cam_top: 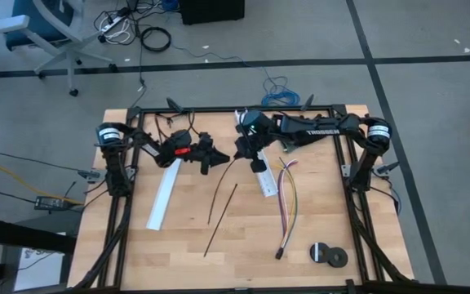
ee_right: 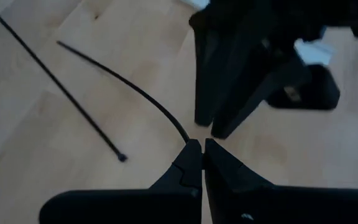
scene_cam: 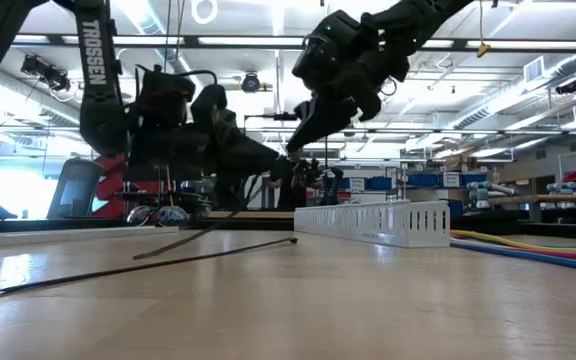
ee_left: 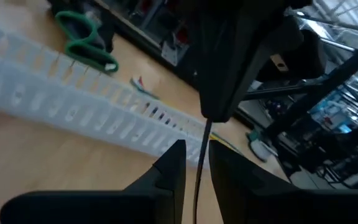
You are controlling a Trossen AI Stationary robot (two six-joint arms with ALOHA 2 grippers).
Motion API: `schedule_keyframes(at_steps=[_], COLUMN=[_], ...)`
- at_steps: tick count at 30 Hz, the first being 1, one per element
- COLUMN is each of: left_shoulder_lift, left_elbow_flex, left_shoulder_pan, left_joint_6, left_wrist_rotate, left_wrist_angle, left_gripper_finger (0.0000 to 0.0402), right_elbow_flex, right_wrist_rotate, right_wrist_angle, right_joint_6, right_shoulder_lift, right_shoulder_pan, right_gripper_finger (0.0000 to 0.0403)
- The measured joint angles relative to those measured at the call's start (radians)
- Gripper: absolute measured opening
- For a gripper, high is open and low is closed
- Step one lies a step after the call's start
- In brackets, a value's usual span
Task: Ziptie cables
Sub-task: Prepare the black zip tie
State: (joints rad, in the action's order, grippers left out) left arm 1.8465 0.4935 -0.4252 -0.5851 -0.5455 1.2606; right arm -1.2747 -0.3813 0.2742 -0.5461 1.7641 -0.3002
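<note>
A wooden table (cam_top: 243,245) is bearing a white slotted channel, a flat white strip, loose zipties (cam_top: 221,218), the cables (cam_top: 285,200) toward the right, and black tape rolls (cam_top: 328,254) near right.

Multicoloured cables (cam_top: 287,196) lie loose right of two black zipties (cam_top: 221,219), one end raised.

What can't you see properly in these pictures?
- High view: how the left hand and right hand grip the ziptie; too small.
- Low view: the cables; cut off by the right edge.
- Left wrist view: the green-handled tool; blurred.
</note>
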Motion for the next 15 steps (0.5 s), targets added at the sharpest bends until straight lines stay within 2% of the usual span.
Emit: schedule_keyframes(at_steps=[4,15], left_shoulder_lift=[0.000,0.000], left_elbow_flex=[0.025,0.064], left_shoulder_pan=[-0.014,-0.005], left_joint_6=[0.000,0.003], left_wrist_rotate=[-0.072,-0.098], left_wrist_angle=[0.020,0.012], left_gripper_finger=[0.0080,0.0080], right_elbow_flex=[-0.016,-0.016], right_wrist_rotate=[0.000,-0.006], right_wrist_angle=[0.029,0.024], right_joint_6=[-0.028,-0.034], right_shoulder_lift=[0.000,0.001], right_shoulder_pan=[-0.017,-0.024], right_gripper_finger=[0.0000,0.0000])
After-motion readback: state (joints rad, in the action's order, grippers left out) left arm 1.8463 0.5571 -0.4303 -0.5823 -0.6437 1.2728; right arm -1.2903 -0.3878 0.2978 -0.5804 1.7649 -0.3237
